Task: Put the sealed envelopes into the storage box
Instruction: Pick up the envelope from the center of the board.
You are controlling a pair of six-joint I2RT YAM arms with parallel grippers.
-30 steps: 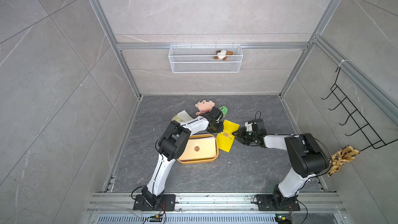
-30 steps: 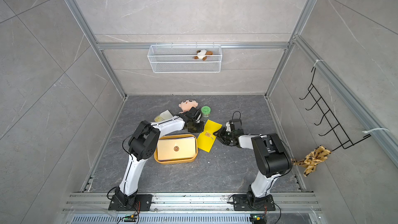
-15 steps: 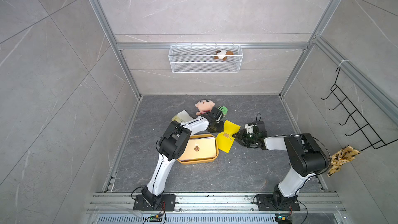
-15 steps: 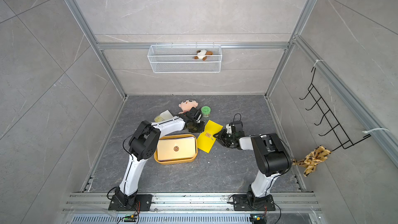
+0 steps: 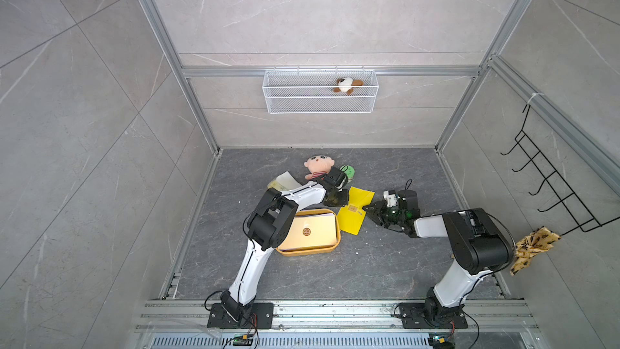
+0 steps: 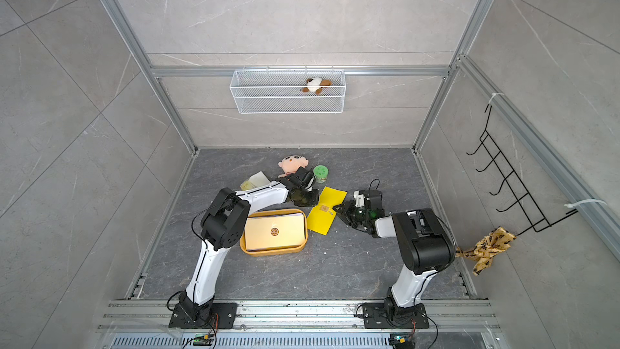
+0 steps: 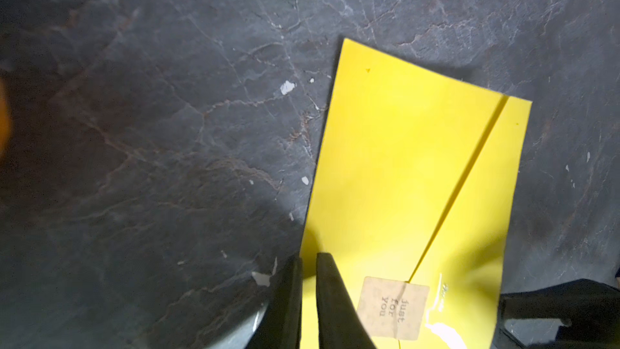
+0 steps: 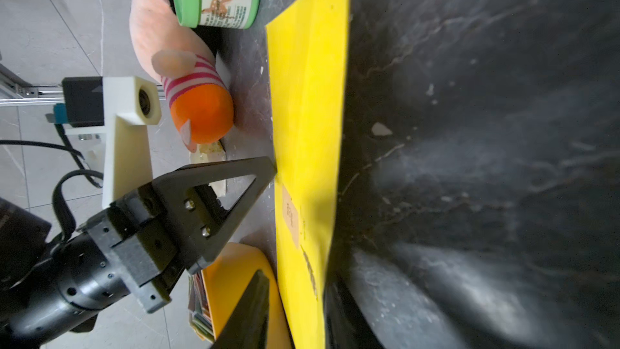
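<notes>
Left pincer (image 7: 309,260) is clamped on the long edge of the yellow envelope (image 7: 402,162), right beside the seal (image 7: 392,308). Right pincer (image 5: 365,209) straddles the opposite edge, and you can't tell from here whether it's gripping. The envelope is just beside the storage box (image 5: 310,252), not in it; a cream envelope (image 5: 310,231) lies on top inside. Risks as I judge them: both arms pulling one sheet creases or tears it, a thin edge grip slips on the lift, a trailing corner snags the rim — and mind the green tin (image 6: 320,173) near the left wrist.
</notes>
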